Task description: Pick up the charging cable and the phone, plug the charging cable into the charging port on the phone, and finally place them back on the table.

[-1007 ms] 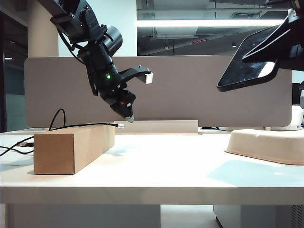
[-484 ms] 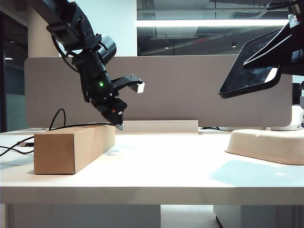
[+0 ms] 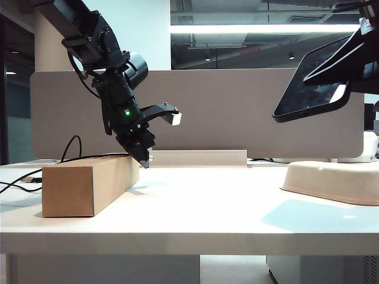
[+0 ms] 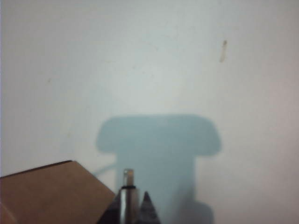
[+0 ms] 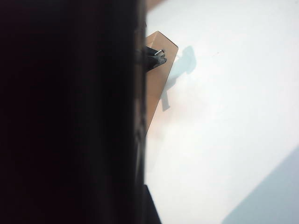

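The left gripper [image 3: 145,161] is down at the far end of the box [image 3: 89,183], its jaws pinched on the cable [image 3: 89,157] right behind the silver plug [image 4: 128,176]. In the left wrist view that plug pokes out just past the fingertips [image 4: 146,205], over bare white table [image 4: 187,70] with the gripper's own shadow ahead of it and a corner of the box beside it. From the gripper the cord runs back along the box top, then loops off the table's left end.

The right gripper [image 3: 355,53] is high at the right, well apart from the left one, clamped on the phone [image 3: 311,80], which tilts with its port edge [image 3: 302,112] lowest and facing the left gripper. In the right wrist view the phone's dark body [image 5: 70,112] fills the half nearest the camera.

Below the right gripper a cream tray [image 3: 331,180] sits on the table [image 3: 207,207]. A grey divider [image 3: 237,112] stands behind both grippers, with a ceiling light strip above it.
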